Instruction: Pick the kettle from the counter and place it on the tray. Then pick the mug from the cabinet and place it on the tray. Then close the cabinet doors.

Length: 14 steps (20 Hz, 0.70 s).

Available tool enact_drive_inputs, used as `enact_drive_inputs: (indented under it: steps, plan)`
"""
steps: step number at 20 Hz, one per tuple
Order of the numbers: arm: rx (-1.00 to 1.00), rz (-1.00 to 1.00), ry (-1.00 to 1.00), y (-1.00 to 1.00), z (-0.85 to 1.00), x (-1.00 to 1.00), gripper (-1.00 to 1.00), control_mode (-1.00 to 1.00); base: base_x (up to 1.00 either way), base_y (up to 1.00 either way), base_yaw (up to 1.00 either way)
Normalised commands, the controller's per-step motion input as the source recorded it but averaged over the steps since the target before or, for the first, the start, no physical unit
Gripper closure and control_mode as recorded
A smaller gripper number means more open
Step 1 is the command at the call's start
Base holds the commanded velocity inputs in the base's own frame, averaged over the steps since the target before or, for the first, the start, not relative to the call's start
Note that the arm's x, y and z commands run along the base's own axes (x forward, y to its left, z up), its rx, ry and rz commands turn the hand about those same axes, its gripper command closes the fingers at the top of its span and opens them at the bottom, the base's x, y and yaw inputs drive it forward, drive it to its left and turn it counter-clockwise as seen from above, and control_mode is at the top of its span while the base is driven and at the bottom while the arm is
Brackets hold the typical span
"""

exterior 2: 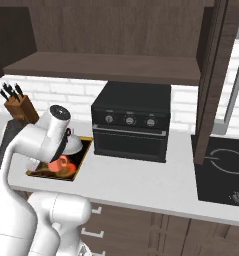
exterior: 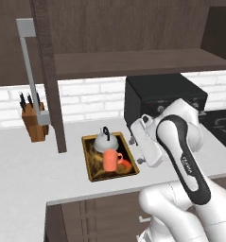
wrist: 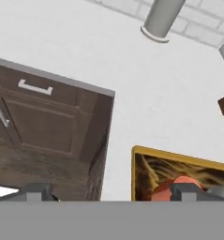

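The gold-rimmed tray (exterior: 90,163) lies on the grey-white counter (exterior: 20,156) and holds both the silver kettle (exterior: 104,141) and the orange mug (exterior: 111,160). My gripper (exterior: 134,137) hovers just right of the tray, above the counter. In the hand view its dark fingertips (wrist: 36,192) stand wide apart with nothing between them, so it is open; the tray (wrist: 146,164) and mug (wrist: 181,185) sit at the lower right. The cabinet (exterior: 133,61) shelf is bare. Both cabinet doors (exterior: 50,71) (exterior 2: 216,75) stand open, and the left one's grey bar handle (exterior: 27,61) is visible.
A black toaster oven (exterior: 161,97) stands right behind my hand. A knife block (exterior: 35,122) is at the back left. A black cooktop (exterior 2: 226,170) lies at the right. Base cabinet drawers (wrist: 43,117) run below the counter's front edge.
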Motion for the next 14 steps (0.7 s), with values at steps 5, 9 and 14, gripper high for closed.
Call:
enact_drive_inputs:
  steps: [5,9,14]
  plan:
    - [-0.18,0.2,-0.23,0.2,0.41,-0.42,-1.0,-1.0,0.0,0.0,0.0]
    - [-0.13,0.2,-0.13,0.34,0.39,-0.29,-1.0,-1.0,0.0,0.0,0.0]
    - [-0.02,0.22,-0.13,0.36,0.37,-0.25,-1.0,-1.0,0.0,0.0,0.0]
